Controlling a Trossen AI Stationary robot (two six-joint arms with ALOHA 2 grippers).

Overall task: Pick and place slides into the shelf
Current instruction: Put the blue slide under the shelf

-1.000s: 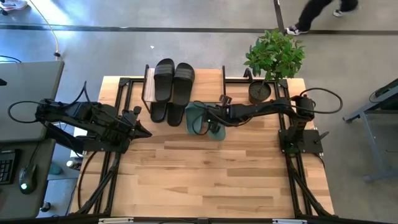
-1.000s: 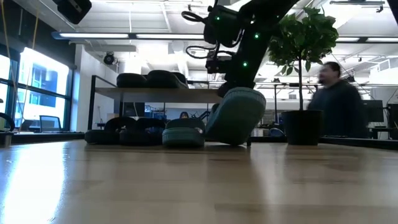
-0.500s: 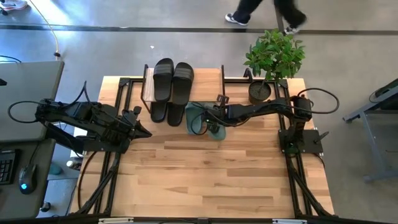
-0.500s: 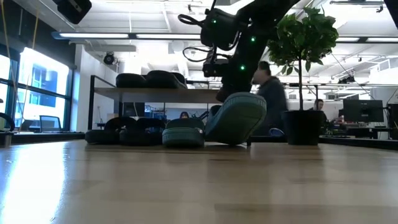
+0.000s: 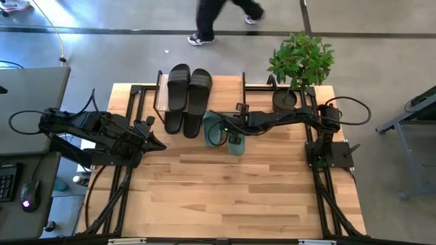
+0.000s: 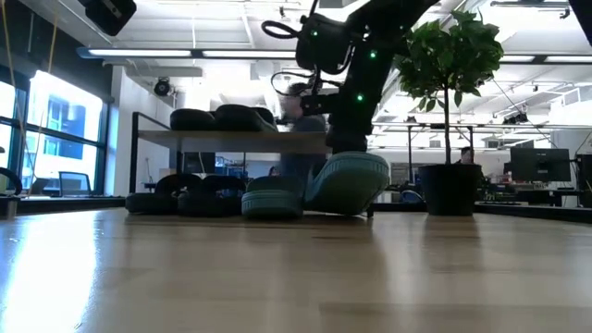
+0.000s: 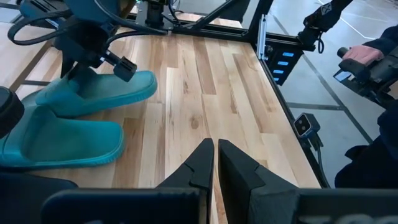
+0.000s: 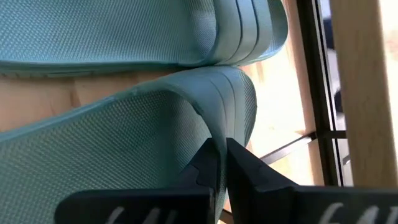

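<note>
Two black slides (image 5: 189, 87) lie on top of the shelf (image 5: 231, 88) at the table's far edge, and two more black ones (image 5: 181, 124) stick out from under it. One green slide (image 5: 212, 128) lies flat on the table in front of the shelf. A second green slide (image 6: 350, 182) stands tilted just to its right, with my right gripper (image 8: 219, 163) shut on it. My left gripper (image 7: 216, 163) waits shut above the table's left part, touching nothing. My right gripper pinches the edge of the green slide's wide strap (image 8: 214, 127) between its two fingers. The fingers slant down at it from the table's right side. The slide is tilted, one long side raised and its lower side (image 6: 338, 211) down at the table beside the other green slide.
A potted plant (image 5: 300, 61) stands at the far right corner, close behind my right arm. Black frame rails (image 5: 129, 109) run along the table's left and right sides. A person (image 5: 218, 17) walks on the floor beyond the far edge. Bare wood (image 5: 225, 190) fills the near half.
My right gripper has rolled at the wrist and sunk a little, staying shut. The green slide it holds has tipped from a steep tilt to a flatter one, its raised side coming down while its lower side stays at the table.
</note>
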